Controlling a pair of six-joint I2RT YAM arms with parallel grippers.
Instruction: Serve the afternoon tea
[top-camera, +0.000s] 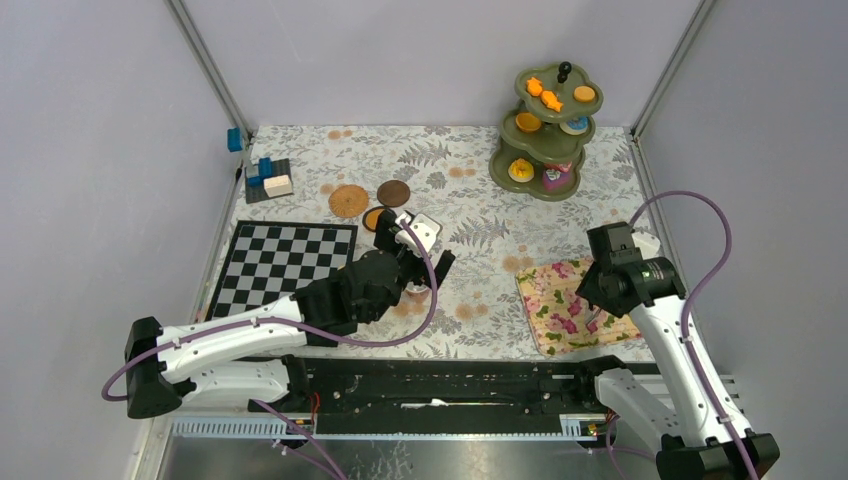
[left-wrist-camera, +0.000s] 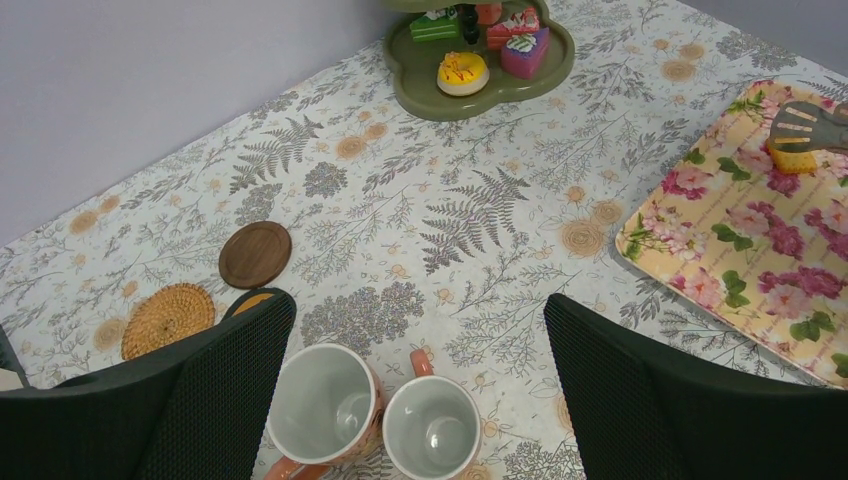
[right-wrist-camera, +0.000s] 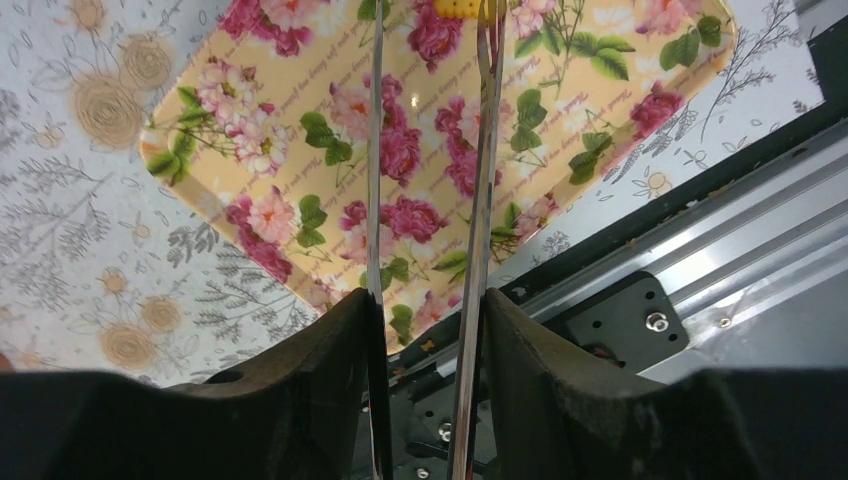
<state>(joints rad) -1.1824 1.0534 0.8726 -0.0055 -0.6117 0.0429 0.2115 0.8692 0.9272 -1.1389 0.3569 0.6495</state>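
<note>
Here, the left tool (left-wrist-camera: 410, 320) hangs wide open over two mugs (left-wrist-camera: 322, 405), while the right tool (right-wrist-camera: 428, 320) clamps metal tongs (right-wrist-camera: 376, 150) above the floral tray (right-wrist-camera: 600, 110).

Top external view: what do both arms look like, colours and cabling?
Both the left arm and right arm have white link shells with black joints and bases, each with a looping purple cable. The left gripper has broad black fingers with a fine mesh texture.

2 mugs (left-wrist-camera: 318, 405) — empty, upright, side by side
</note>
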